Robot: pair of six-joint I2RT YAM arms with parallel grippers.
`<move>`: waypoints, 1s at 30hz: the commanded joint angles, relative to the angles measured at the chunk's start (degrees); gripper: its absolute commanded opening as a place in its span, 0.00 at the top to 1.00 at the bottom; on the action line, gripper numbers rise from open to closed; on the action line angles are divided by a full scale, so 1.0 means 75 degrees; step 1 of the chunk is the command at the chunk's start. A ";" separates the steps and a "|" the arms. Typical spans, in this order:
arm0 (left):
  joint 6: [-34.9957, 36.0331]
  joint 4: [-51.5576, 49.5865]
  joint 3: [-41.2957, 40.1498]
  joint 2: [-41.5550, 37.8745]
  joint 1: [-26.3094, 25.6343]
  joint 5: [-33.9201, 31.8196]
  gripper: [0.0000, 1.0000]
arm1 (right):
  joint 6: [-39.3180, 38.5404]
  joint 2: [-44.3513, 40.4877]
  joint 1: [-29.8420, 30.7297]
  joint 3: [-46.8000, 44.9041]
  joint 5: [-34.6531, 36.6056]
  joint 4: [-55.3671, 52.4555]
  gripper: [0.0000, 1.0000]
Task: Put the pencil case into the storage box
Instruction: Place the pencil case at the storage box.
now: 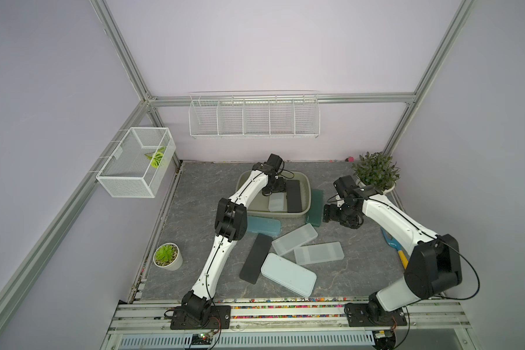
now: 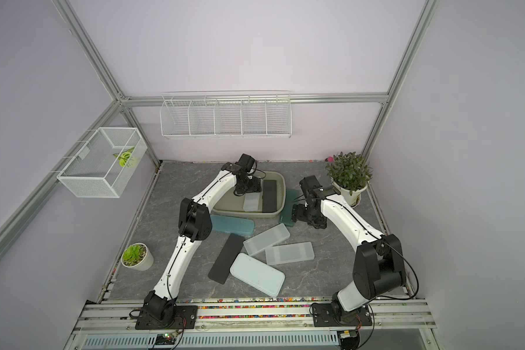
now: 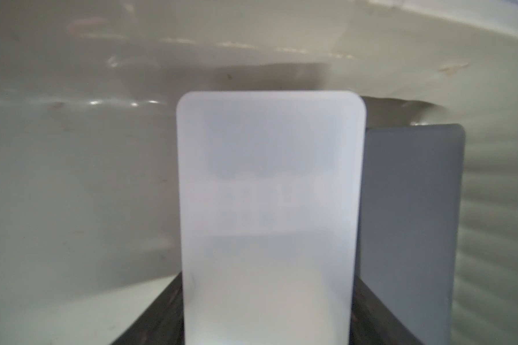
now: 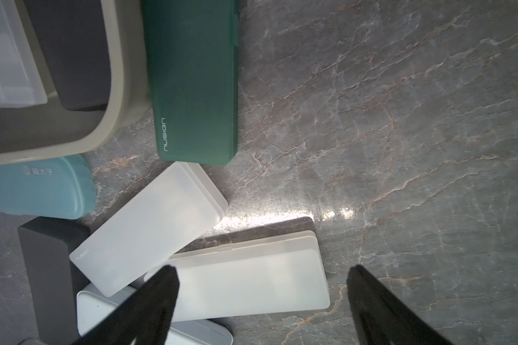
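The pencil case (image 1: 277, 202), a frosted white translucent plastic box with rounded corners, lies flat inside the shallow olive-khaki plastic storage box (image 1: 270, 215), just beside a dark grey rectangular case (image 1: 294, 196). It is probably light, stiff and slippery, and best pinched across its long sides. The left gripper (image 1: 274, 191) straddles its width, gripping or just clear I cannot tell; the right gripper (image 4: 263, 283) gapes wide, empty.

In both top views a white wire-mesh basket (image 1: 125, 181) hangs at the left of the frame, with a striped green leaf (image 1: 156, 157) inside it. A long white wire rack with compartments (image 1: 253, 121) sits at upper centre. On the grey marble-patterned tabletop (image 1: 355, 272), a green succulent in a white pot (image 1: 167, 257) stands lower left. A bushy dark-green potted plant (image 1: 375, 171) stands at the right, with a blue-and-yellow plastic trowel (image 1: 391, 242) below it.
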 commanded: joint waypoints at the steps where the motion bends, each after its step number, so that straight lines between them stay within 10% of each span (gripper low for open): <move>1: -0.0002 -0.0228 0.0021 0.0292 -0.0077 0.0117 0.19 | 0.0171 0.0099 -0.0084 -0.0096 -0.0082 0.0095 0.07; 19: 0.0386 -0.0551 -0.0673 -0.1624 -0.0076 -0.1094 0.03 | 0.1008 0.0709 -0.0308 0.0201 -0.0070 0.0683 0.07; 30: 0.0198 -0.0406 -0.3882 -0.4567 0.0363 -0.2141 0.02 | 0.1298 0.2943 -0.0363 0.1954 -0.0354 0.0824 0.07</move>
